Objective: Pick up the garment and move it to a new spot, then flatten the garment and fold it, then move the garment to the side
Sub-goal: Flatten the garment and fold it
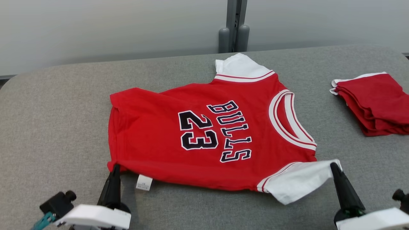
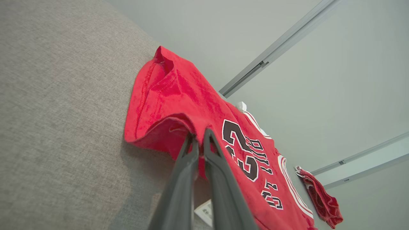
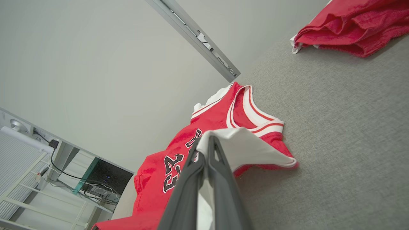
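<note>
A red jersey (image 1: 204, 134) with white sleeves, black "BULLS 23" print and a white-trimmed neck lies spread on the grey table (image 1: 48, 127), neck toward the right. My left gripper (image 1: 115, 166) is shut on the jersey's near hem corner, lifting it slightly; the left wrist view shows the red hem (image 2: 166, 127) pinched between the fingers (image 2: 211, 150). My right gripper (image 1: 333, 165) is shut on the near white sleeve (image 1: 297, 180), held well above the table. In the right wrist view the white sleeve (image 3: 249, 147) drapes over my closed fingers (image 3: 204, 166).
A folded stack of red garments (image 1: 377, 102) lies at the table's right edge, also seen as red garments (image 3: 351, 25) in the right wrist view. A white care label (image 1: 144, 182) hangs from the jersey's near side edge. Grey post (image 1: 235, 28) stands behind the table.
</note>
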